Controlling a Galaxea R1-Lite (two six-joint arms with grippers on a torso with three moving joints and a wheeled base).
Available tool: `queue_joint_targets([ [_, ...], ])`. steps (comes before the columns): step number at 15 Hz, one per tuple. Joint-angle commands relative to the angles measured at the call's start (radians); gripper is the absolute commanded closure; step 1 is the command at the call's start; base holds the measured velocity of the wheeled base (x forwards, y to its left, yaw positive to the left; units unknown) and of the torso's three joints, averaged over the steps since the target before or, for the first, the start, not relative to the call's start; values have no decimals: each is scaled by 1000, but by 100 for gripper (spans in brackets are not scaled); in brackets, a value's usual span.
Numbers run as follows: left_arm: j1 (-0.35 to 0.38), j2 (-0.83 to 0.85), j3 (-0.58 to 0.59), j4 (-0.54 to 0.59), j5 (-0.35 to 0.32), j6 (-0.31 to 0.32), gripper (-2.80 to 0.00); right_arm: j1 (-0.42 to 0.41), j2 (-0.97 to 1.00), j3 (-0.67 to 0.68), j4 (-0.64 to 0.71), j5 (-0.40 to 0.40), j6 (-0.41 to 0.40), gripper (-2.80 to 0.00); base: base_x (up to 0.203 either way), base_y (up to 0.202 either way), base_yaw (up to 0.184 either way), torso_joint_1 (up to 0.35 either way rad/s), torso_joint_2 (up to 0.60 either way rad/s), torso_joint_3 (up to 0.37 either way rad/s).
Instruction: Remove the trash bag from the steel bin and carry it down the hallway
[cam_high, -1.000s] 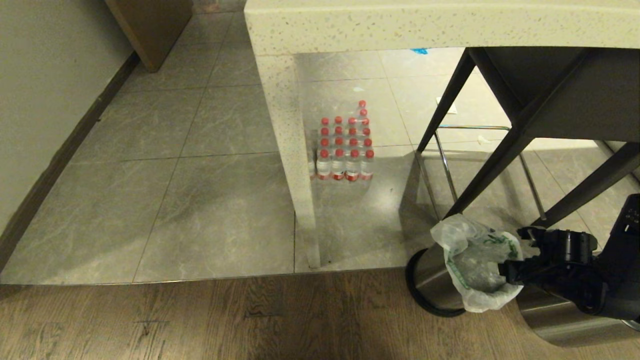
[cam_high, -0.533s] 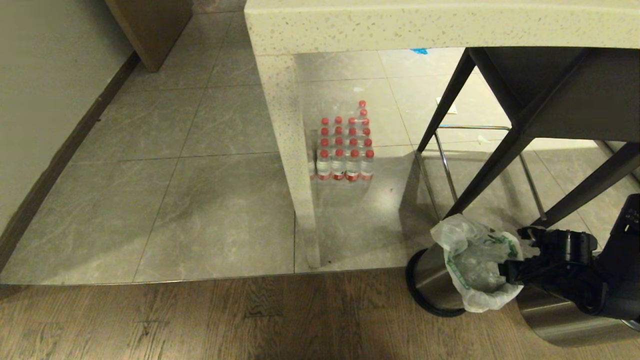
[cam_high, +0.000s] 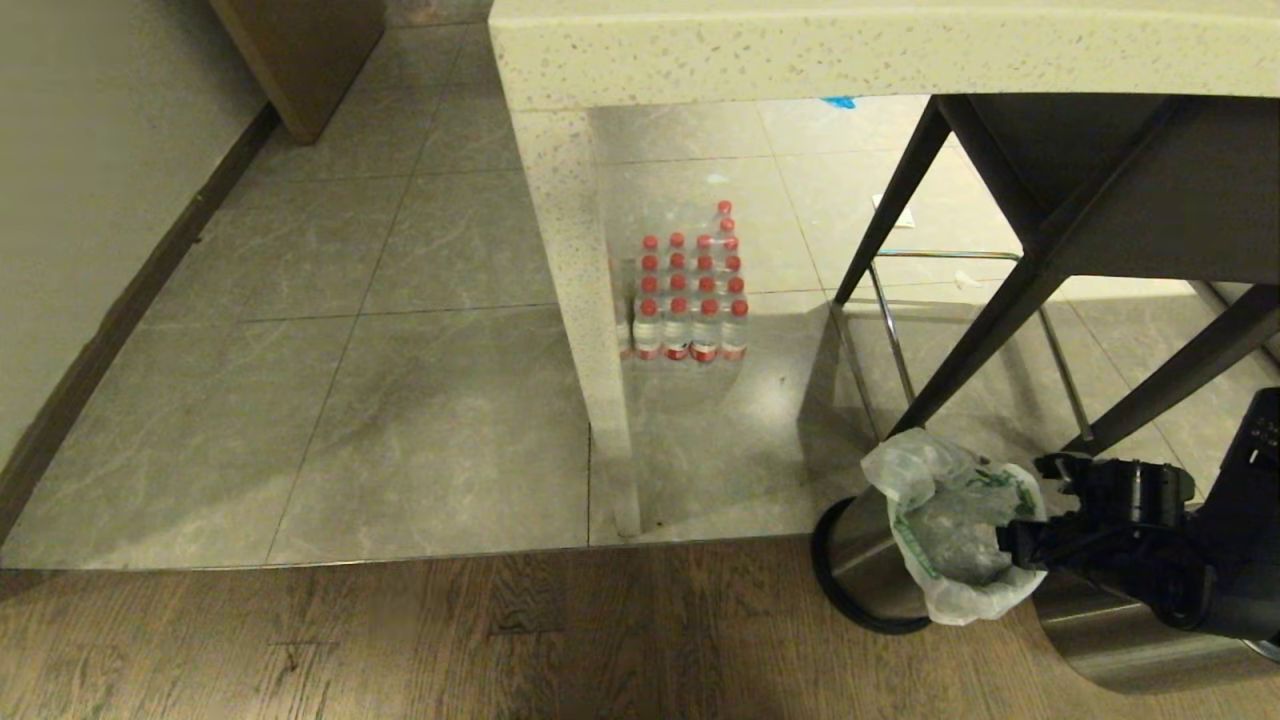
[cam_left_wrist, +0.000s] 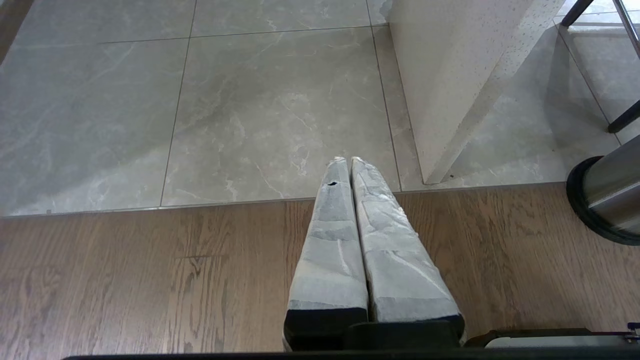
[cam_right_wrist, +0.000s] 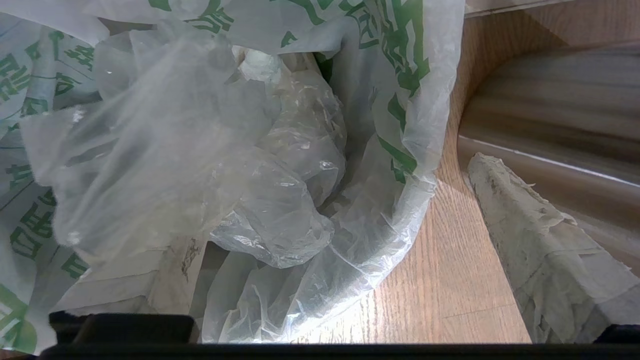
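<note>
The steel bin stands on the wood floor by the tile edge, its black ring low on the floor side; it also shows in the left wrist view. The trash bag, crinkly translucent white with green lettering, spills out of its mouth. My right gripper is at the bag's right rim, open. In the right wrist view the bag fills most of the picture. One taped finger is outside it over the floor. The other finger shows dimly through the plastic. My left gripper hangs shut and empty above the wood floor.
A speckled stone counter leg stands left of the bin, with a pack of red-capped bottles behind it. Dark stool legs rise behind the bag. A wider steel cylinder sits under my right arm. A wall runs along the left.
</note>
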Motion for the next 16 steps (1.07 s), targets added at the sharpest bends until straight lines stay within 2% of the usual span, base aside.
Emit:
queue_joint_targets([
  [1,0,0,0,0,0,0,0,0,2,0,-6,1,-1,-280,0,0,0,0,0,0],
  [16,0,0,0,0,0,0,0,0,2,0,-6,1,-1,-280,0,0,0,0,0,0],
])
